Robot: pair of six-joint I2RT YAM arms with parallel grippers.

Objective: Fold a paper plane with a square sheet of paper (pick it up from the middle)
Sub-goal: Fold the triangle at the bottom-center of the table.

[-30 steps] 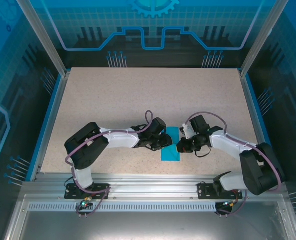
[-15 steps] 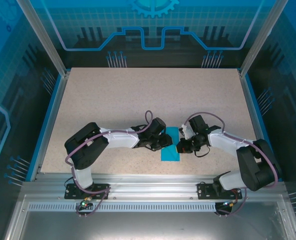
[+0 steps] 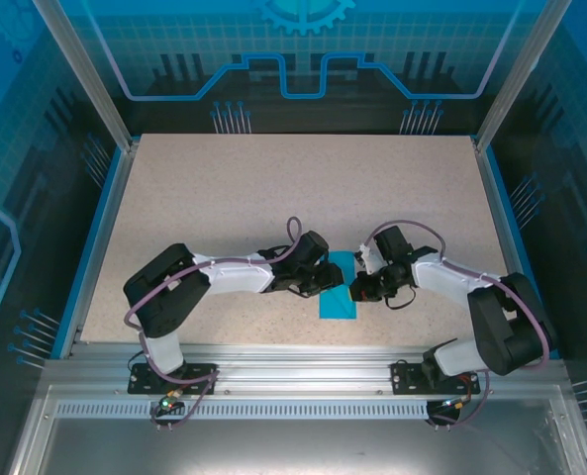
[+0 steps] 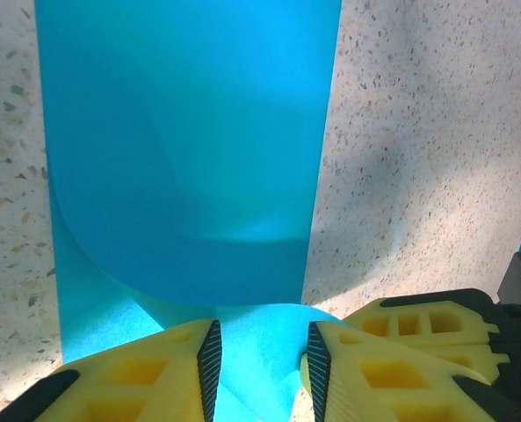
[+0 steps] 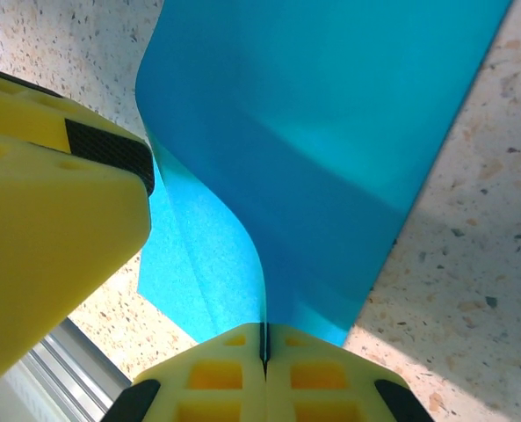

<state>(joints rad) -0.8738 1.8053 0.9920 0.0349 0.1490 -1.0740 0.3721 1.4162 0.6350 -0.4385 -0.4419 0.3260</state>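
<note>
The square sheet of paper (image 3: 339, 305), teal-blue, lies on the table between the two grippers as a narrow strip, folded over on itself. In the left wrist view its upper layer (image 4: 190, 132) curls over in a soft bend with no sharp crease. My left gripper (image 4: 260, 352) is open, and the paper lies in the gap between its pads. My right gripper (image 5: 263, 338) is shut on the raised edge of the sheet (image 5: 330, 132) and holds it up off the table. From above, the left gripper (image 3: 330, 281) and the right gripper (image 3: 356, 289) face each other across the paper.
The speckled beige table (image 3: 273, 198) stretches far behind and to both sides. The metal rail (image 3: 303, 356) at the near edge runs close below the paper. A yellow finger of the left gripper (image 5: 58, 220) stands close beside the raised paper in the right wrist view.
The left gripper's jaws have spread wider. The right arm's elbow has shifted slightly; its grip on the paper and the paper's place are the same.
</note>
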